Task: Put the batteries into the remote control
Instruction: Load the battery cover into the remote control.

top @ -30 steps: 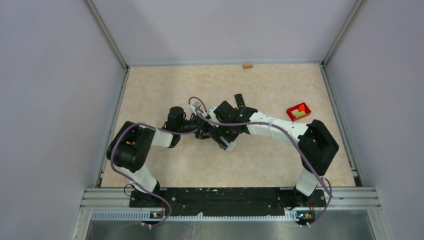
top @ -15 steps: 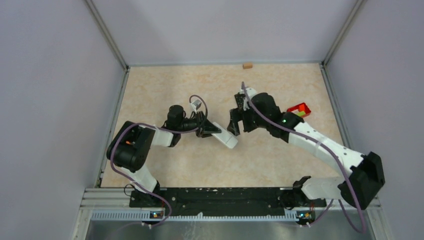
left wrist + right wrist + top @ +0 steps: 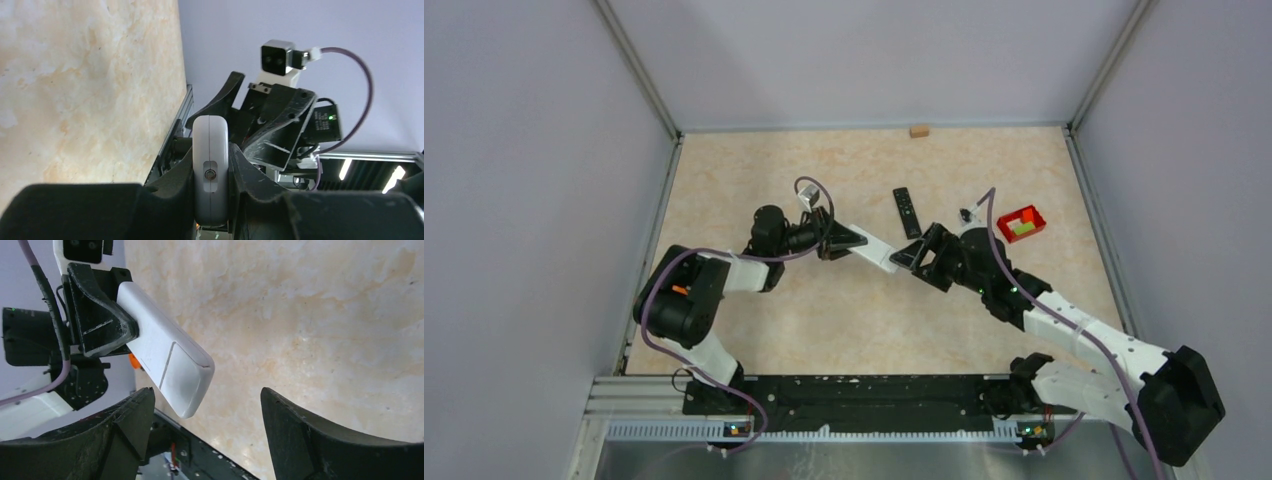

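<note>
My left gripper (image 3: 842,240) is shut on one end of a white remote (image 3: 876,252) and holds it edge-on above the table; the left wrist view shows it pinched between the fingers (image 3: 210,165). My right gripper (image 3: 911,258) is open at the remote's free end. In the right wrist view the remote's rounded tip (image 3: 187,385) sits between the open fingers, nearer the left finger (image 3: 127,422); the right finger (image 3: 310,435) is well apart. A black remote (image 3: 907,212) lies on the table behind. No batteries show in any view.
A small red tray (image 3: 1021,223) with yellow-green blocks stands at the right. A small tan block (image 3: 918,130) lies at the back wall. Walls and metal rails bound the marbled table (image 3: 754,170) on three sides.
My right arm swung off the left gripper, out to the back right, then came up with open jaws at the remote's free end. The left gripper shifted the remote slightly back.
</note>
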You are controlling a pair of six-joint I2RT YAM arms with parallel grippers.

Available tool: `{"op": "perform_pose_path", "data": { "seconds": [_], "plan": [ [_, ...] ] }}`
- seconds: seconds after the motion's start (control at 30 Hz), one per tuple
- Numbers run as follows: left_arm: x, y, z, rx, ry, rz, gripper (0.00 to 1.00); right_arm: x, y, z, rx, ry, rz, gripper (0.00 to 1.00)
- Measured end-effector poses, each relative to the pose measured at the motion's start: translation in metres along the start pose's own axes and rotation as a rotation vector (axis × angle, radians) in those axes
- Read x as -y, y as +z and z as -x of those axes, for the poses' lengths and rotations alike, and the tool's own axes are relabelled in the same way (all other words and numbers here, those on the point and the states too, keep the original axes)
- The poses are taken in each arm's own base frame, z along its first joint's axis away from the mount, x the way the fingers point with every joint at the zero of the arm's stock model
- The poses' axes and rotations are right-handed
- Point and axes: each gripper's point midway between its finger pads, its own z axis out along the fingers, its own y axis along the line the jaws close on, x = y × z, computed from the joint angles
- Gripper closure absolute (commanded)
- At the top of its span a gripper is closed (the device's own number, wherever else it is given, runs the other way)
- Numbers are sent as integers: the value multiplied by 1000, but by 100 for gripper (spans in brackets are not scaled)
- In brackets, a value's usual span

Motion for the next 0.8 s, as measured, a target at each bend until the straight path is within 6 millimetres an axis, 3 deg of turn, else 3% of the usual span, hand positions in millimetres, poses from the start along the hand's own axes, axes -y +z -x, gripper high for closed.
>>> {"op": "perform_pose_path", "data": {
  "seconds": [0.27,0.4,0.8],
  "plan": [
    [21,-2,13,38,-49,-56,100,-18,2,6,53,152,117,46],
    [30,-2,14,41,-63,-86,100,-28,1,12,76,172,168,51],
    [41,-7,21,67,-54,-112,100,-49,14,19,96,180,299,83]
  ]
}}
